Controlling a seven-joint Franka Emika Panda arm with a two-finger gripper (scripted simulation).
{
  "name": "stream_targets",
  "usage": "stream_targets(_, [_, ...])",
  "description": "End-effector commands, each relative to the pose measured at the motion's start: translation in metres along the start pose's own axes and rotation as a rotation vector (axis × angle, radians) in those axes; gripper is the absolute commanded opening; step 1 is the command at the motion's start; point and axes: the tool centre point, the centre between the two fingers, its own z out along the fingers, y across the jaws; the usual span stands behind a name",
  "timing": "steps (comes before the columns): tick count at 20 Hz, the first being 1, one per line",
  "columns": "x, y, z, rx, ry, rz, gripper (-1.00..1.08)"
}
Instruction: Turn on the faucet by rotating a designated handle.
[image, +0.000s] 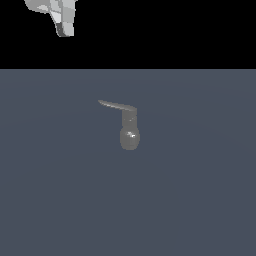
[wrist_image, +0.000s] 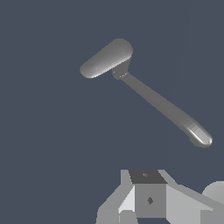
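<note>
The faucet (image: 129, 135) is a small dull grey fixture standing on the floor in the middle of the exterior view, with a rounded bulb that carries a white glint and a short neck above it. Its handle (image: 116, 105) is a thin flat lever reaching from the neck's top toward the exterior view's left. My gripper (image: 64, 29) hangs far off at the upper left edge, cut off by the frame and touching nothing. In the wrist view the faucet (wrist_image: 159, 106) shows as a long bar with a glinting end. The handle (wrist_image: 107, 58) is a flat rounded paddle. The gripper (wrist_image: 148, 199) is apart from both.
A plain blue-grey floor (image: 200, 200) spreads around the faucet, with a black background beyond its far edge. No other objects show in either view.
</note>
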Motion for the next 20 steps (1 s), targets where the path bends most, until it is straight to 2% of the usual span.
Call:
stream_targets(1, [0.007,-0.01,0.011,0.0,0.0,0.053,-1.0])
stream_targets(20, [0.072,-0.07,0.088,-0.012,0.002,0.426,-1.0])
